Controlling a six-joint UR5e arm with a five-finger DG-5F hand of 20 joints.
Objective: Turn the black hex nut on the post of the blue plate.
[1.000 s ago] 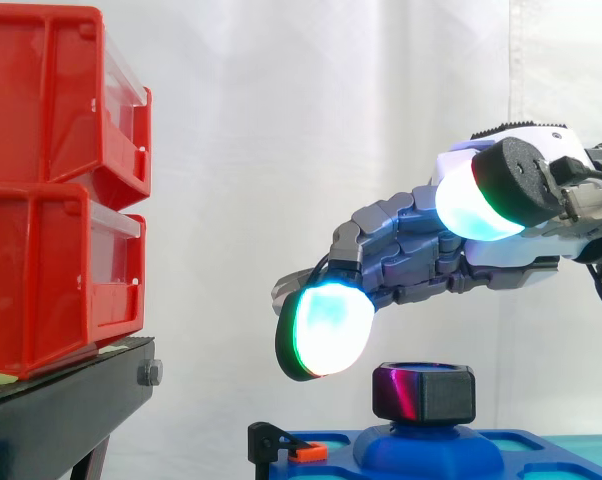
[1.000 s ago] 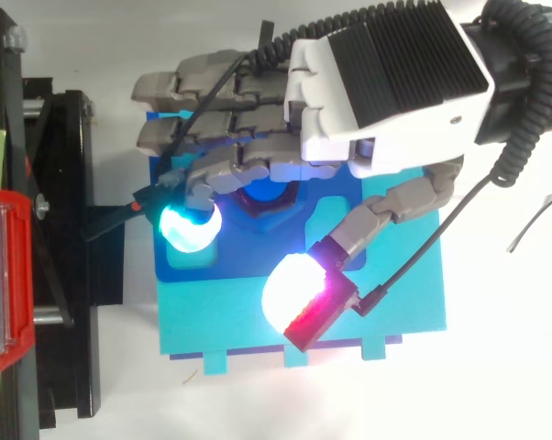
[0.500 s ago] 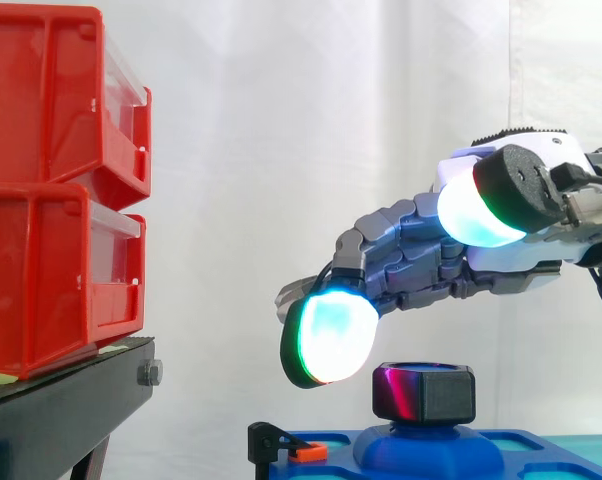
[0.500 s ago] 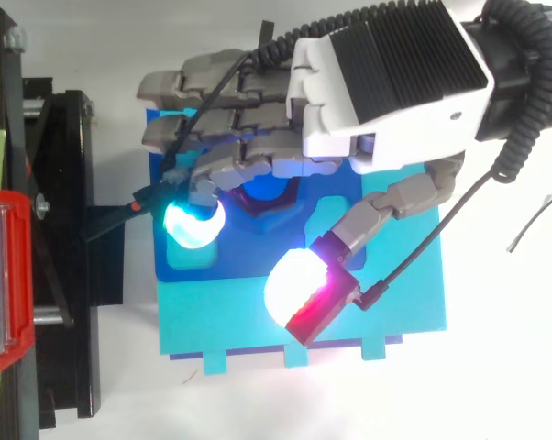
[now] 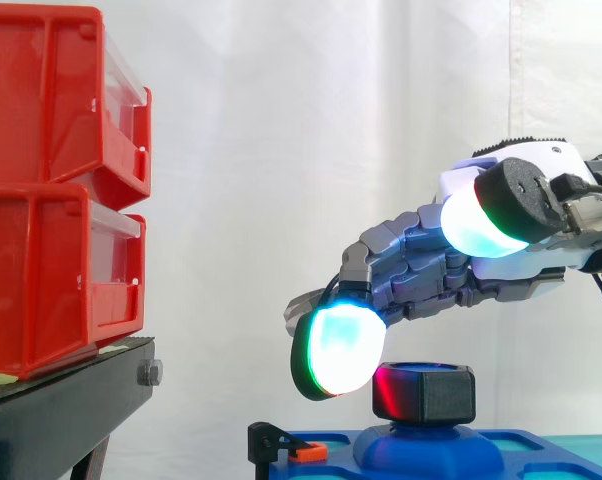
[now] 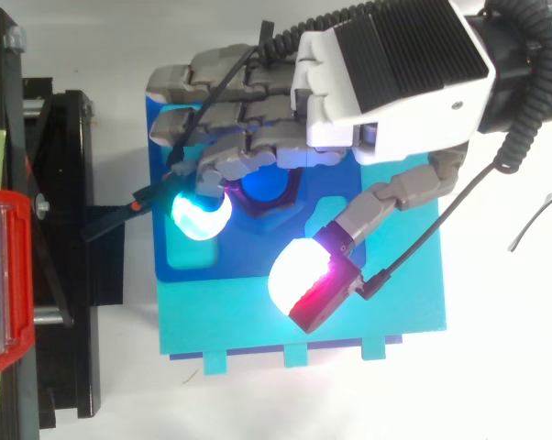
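A: Where is the nut?
B: The black hex nut sits level on top of a domed blue post, one side face glinting red.
A: And the plate?
B: The plate lies flat, cyan, the post rising from its darker blue part

You're looking at a robot hand in grey, white and black.
Its back is wearing a white shell with a black ribbed panel set in, and grey segmented fingers are running out from it like stacked armour plates. You're seeing thick rounded fingertips glowing white-cyan with a green rim, each one sitting in a black cap; the thumb's pad is glowing white and throwing red along its black cap.
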